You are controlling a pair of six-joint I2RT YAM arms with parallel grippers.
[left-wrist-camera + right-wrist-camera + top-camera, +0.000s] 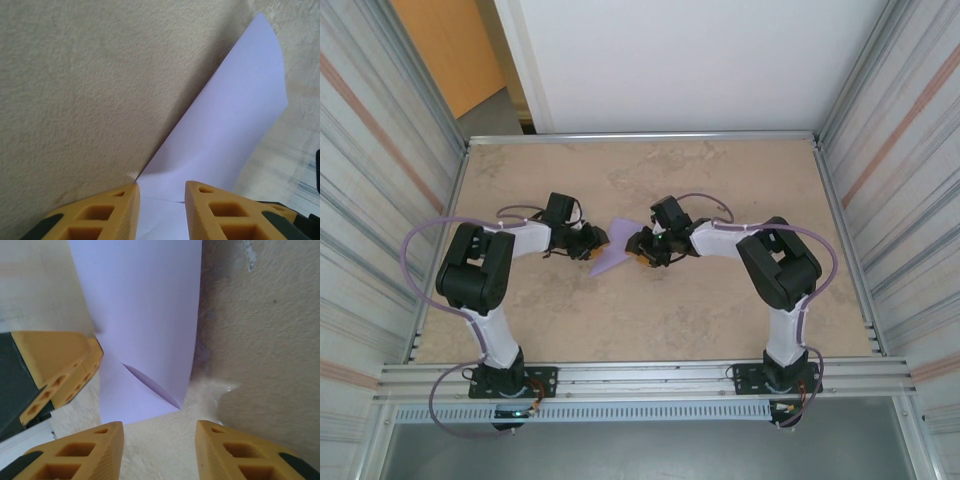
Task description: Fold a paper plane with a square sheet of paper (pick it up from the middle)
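Note:
The lilac sheet of paper (612, 258) lies on the table between my two grippers, folded into a pointed wedge. In the left wrist view the paper (235, 115) runs up and to the right. My left gripper (161, 187) straddles its near end, jaws apart, with a crease line between the fingers. From above, the left gripper (595, 240) sits at the paper's left edge and the right gripper (642, 245) at its right edge. The right gripper (160, 426) is open over bare table, just short of the paper (145, 305), which shows a loose flap. A left finger (60, 365) rests beside the paper.
The beige tabletop (720, 320) is walled by striped coverings on both sides. An aluminium rail (650, 378) runs along the near edge by the arm bases. A white panel (680, 60) stands behind the table.

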